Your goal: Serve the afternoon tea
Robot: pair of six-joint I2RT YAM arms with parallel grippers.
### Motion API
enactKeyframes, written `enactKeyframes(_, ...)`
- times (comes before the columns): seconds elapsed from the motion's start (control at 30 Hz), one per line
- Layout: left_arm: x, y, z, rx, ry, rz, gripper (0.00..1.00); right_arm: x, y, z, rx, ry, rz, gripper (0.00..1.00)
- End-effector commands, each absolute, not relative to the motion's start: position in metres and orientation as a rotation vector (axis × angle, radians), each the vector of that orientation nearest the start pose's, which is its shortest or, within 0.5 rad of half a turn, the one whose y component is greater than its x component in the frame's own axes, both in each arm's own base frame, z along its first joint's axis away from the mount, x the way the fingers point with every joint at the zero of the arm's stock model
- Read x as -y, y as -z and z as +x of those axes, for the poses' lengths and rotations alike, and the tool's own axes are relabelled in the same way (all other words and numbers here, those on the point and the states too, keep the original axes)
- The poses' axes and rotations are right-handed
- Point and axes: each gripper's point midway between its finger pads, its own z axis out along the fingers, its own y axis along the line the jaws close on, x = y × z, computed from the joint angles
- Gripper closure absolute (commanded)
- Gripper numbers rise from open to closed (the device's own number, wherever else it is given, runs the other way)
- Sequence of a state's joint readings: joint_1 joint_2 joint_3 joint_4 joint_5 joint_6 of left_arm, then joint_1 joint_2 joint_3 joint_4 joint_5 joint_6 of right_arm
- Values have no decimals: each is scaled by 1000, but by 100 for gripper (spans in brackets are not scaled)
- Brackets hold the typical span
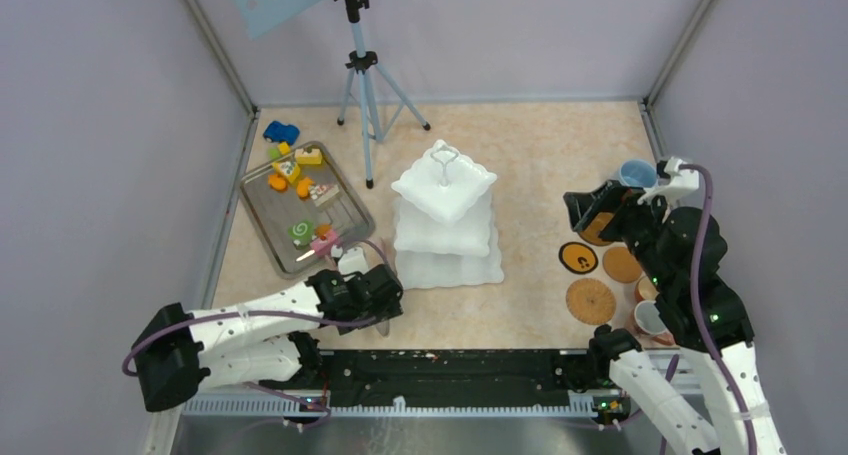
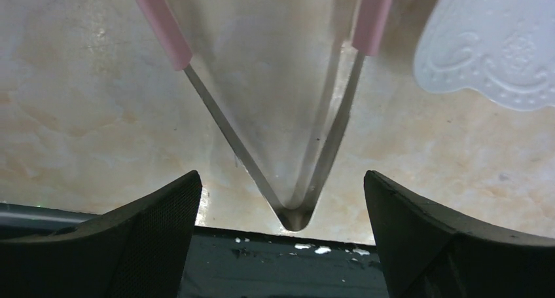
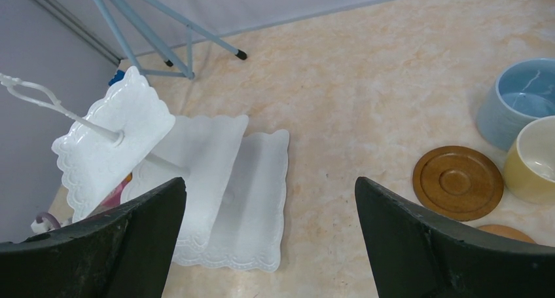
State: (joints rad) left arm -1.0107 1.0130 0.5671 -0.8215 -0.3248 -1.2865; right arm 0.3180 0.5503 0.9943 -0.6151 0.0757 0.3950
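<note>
The white three-tier stand (image 1: 445,215) sits mid-table; its tiers (image 3: 216,173) show bare in the right wrist view. Toy pastries (image 1: 290,170) lie on the steel tray (image 1: 262,215) at the left. My left gripper (image 1: 372,310) hovers open near the front edge. Between its fingers, untouched, metal tongs (image 2: 226,128) with pink tips lie on the table, next to a stand corner (image 2: 497,49). My right gripper (image 1: 588,215) is open and empty over the right side. Beside it are a blue mug (image 3: 517,101), a cream mug (image 3: 537,157) and a brown coaster (image 3: 458,182).
A blue toy car (image 1: 281,132) lies behind the tray. A tripod (image 1: 365,75) stands at the back left. More coasters (image 1: 591,301) and two mugs (image 1: 650,320) sit at the right front by my right arm. A black rail (image 2: 281,265) edges the table front.
</note>
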Motion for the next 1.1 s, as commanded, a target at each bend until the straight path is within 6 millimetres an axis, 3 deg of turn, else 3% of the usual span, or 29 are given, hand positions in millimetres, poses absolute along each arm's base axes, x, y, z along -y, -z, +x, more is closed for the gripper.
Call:
enactKeyframes(0.0, 138, -28, 125, -2583, 77, -523, 1, -77, -340, 214, -1722, -481, 117, 1)
enactKeyframes(0.17, 126, -25, 145, -2417, -29, -507, 5, -77, -332, 216, -1730, -479, 117, 1)
enactKeyframes(0.43, 128, -22, 166, -2222, -172, -458, 4, -83, -321, 220, -1746, -500, 112, 1)
enactKeyframes(0.53, 116, -11, 165, -2182, -263, -500, 4, -82, -322, 219, -1743, -500, 112, 1)
enactKeyframes(0.73, 110, 6, 161, -2182, -284, -513, 3, -78, -324, 216, -1735, -478, 114, 1)
enactKeyframes(1.07, 107, 12, 162, -2159, -306, -492, 13, -79, -321, 218, -1733, -488, 117, 1)
